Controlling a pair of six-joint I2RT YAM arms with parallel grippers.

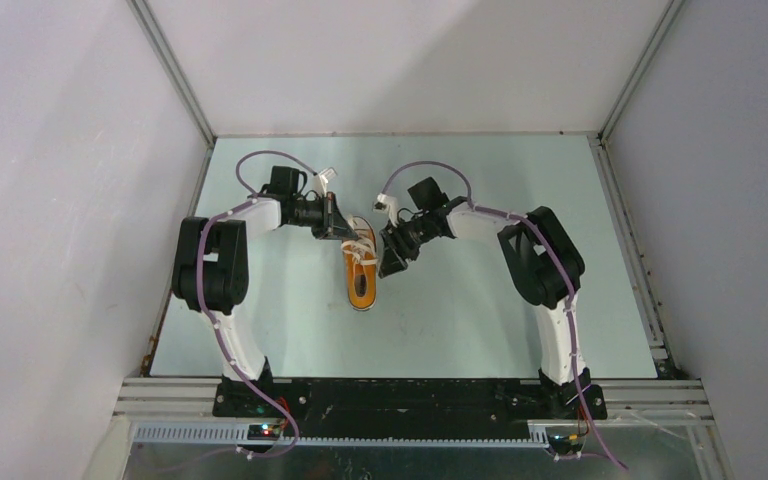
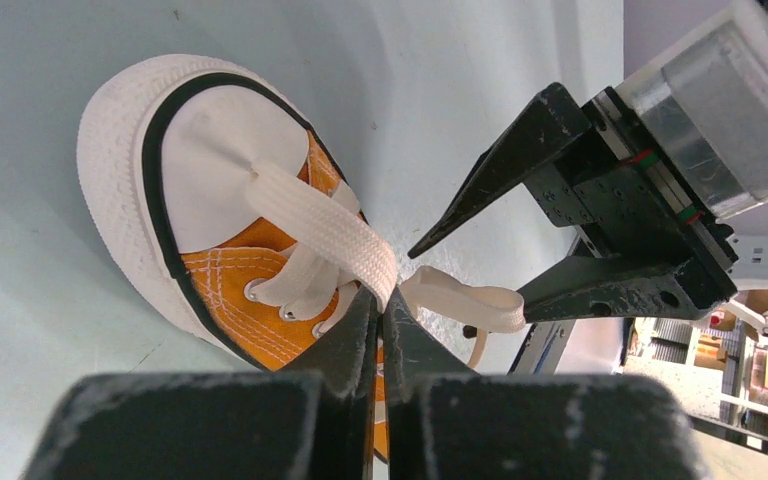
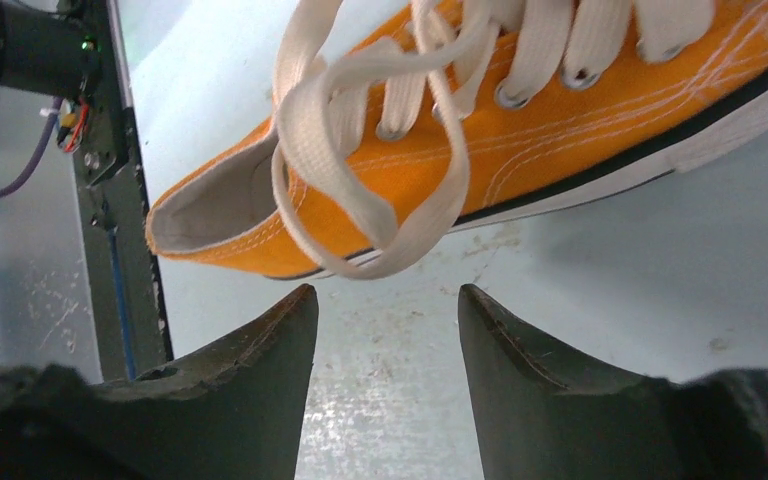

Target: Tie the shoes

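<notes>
Sneaker (image 1: 362,272) orange, toe cap (image 2: 215,150) white, laces (image 2: 330,235) loose, L claw (image 2: 378,300) pinching laces, R claw (image 3: 385,295) wide

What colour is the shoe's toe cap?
The toe cap is white, edged in black; left wrist view shows it best.

Lit softly and evenly from overhead, with only faint shadows on the table (image 1: 460,330). Slightly washed out on the toe cap (image 2: 210,160) near ten o'clock. Blurred toward six o'clock in both wrist views, sharper elsewhere.
</notes>
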